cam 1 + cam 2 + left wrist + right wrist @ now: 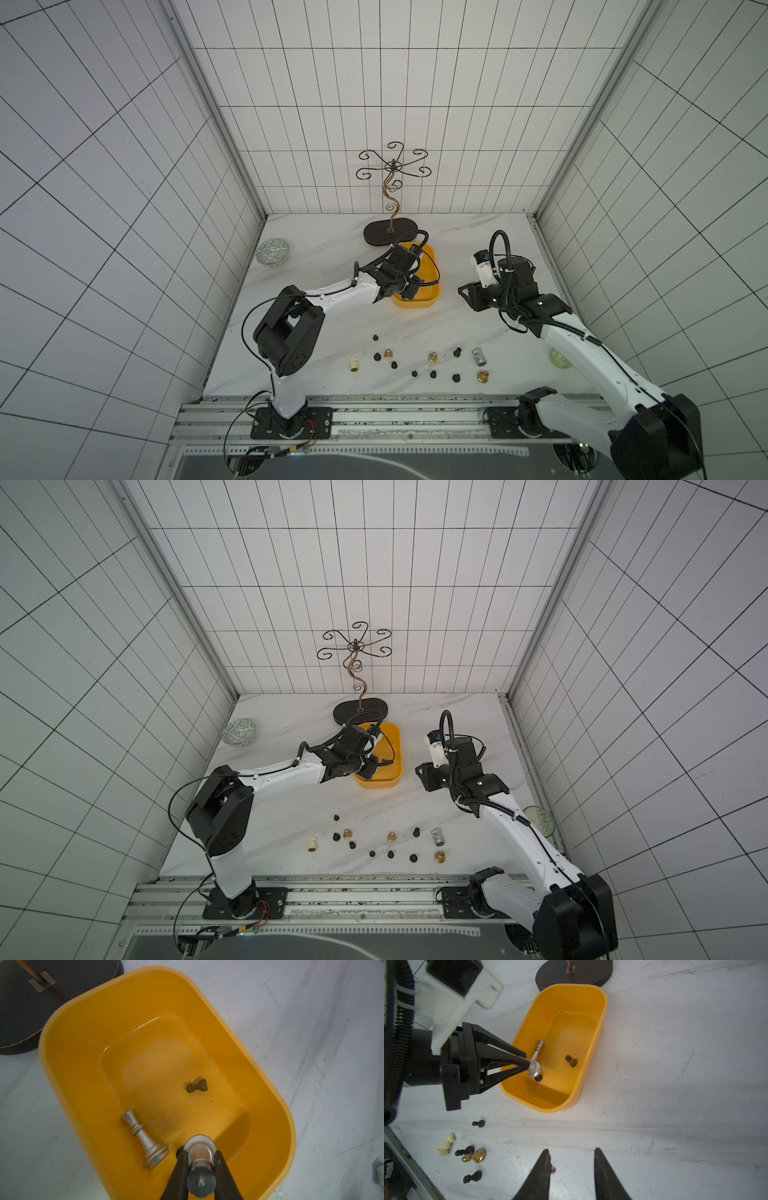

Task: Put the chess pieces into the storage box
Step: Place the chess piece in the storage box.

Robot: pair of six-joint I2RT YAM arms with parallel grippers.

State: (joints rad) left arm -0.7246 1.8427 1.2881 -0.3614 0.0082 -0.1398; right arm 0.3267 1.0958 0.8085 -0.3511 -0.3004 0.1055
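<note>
The yellow storage box [415, 305] [83, 1043] [581, 995] sits mid-table. My left gripper [200, 1153] [409, 291] hangs over its near end, shut on a silver chess piece [200, 1147] [534, 1070] held base-first. In the box lie another silver piece [143, 1138], a dark pawn [197, 1085] and a black pawn [538, 1078] half hidden under the held one. Several black pawns [377, 356], gold pieces [433, 356], a silver one [478, 356] and a cream one [353, 363] lie near the table's front. My right gripper [571, 1150] [467, 295] hovers open and empty right of the box.
A dark oval stand base [390, 232] with a curled wire hanger touches the box's far side. A green-white bowl [272, 251] sits at the far left wall. A green glass dish [559, 359] lies beside the right arm. A metal rail [395, 415] runs along the front edge.
</note>
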